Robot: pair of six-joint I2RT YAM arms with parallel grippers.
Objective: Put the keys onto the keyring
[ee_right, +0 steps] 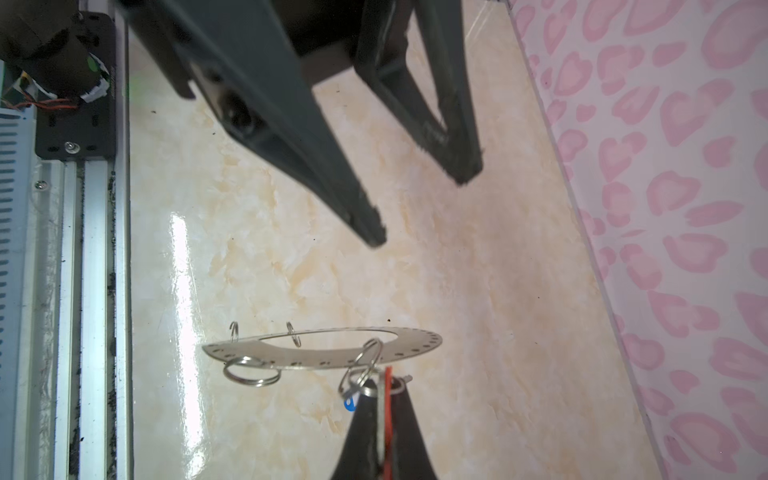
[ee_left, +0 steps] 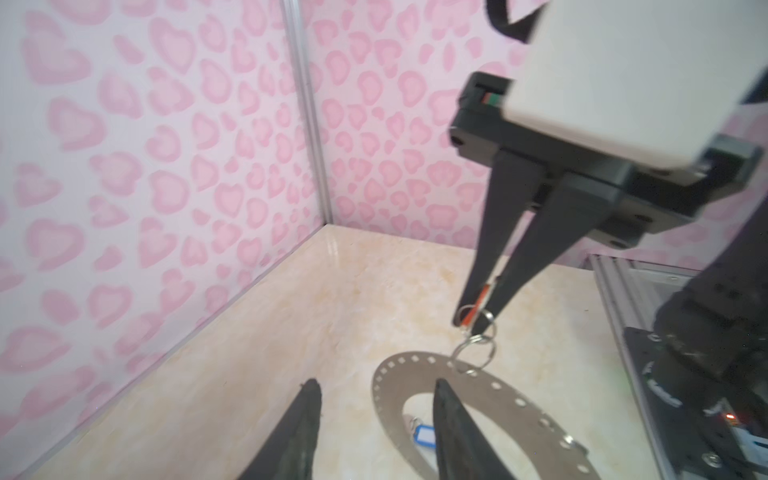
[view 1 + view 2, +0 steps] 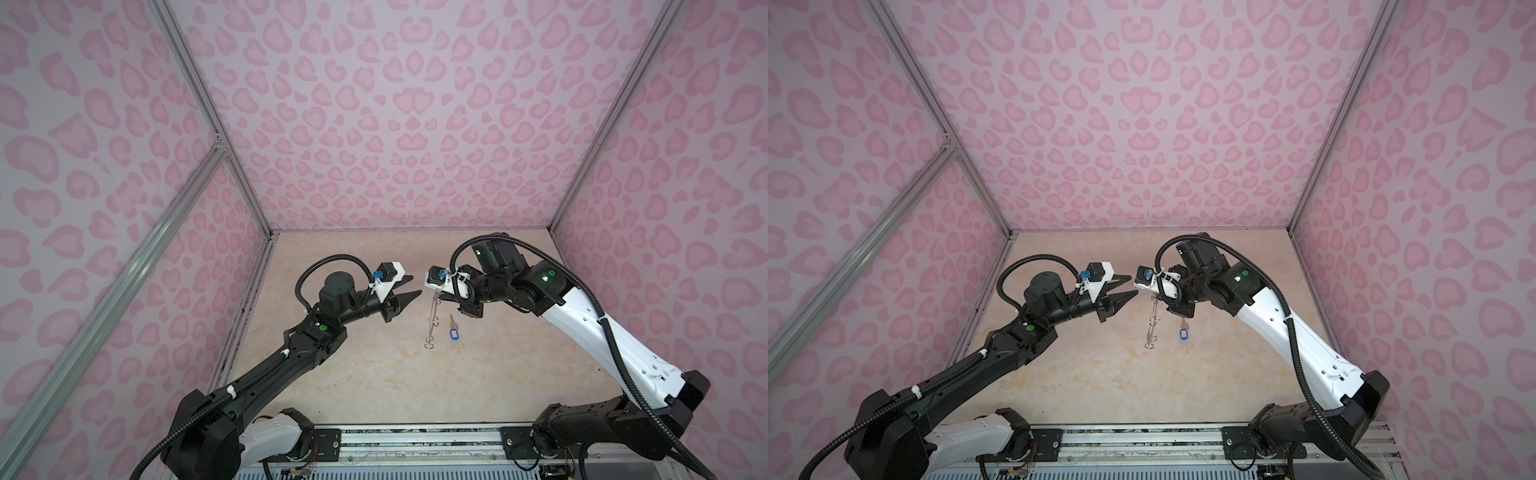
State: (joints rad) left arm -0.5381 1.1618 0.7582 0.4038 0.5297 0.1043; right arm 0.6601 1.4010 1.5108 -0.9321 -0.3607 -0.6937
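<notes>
The right tool [image 2: 478, 320] is pinched shut on the red-tagged key [image 1: 388, 399]. From that key, by linked wire loops [image 2: 473, 349], hangs the keyring [image 2: 390, 374]. It is a flat grey metal disc with a large centre hole, small holes round its rim and more thin loops on its edge. The left tool [image 3: 417, 284] stands partly open and empty, just beside the disc. The blue-tagged key [image 3: 453, 332] lies on the marbled worktop [image 3: 374, 374], near the hanging disc.
</notes>
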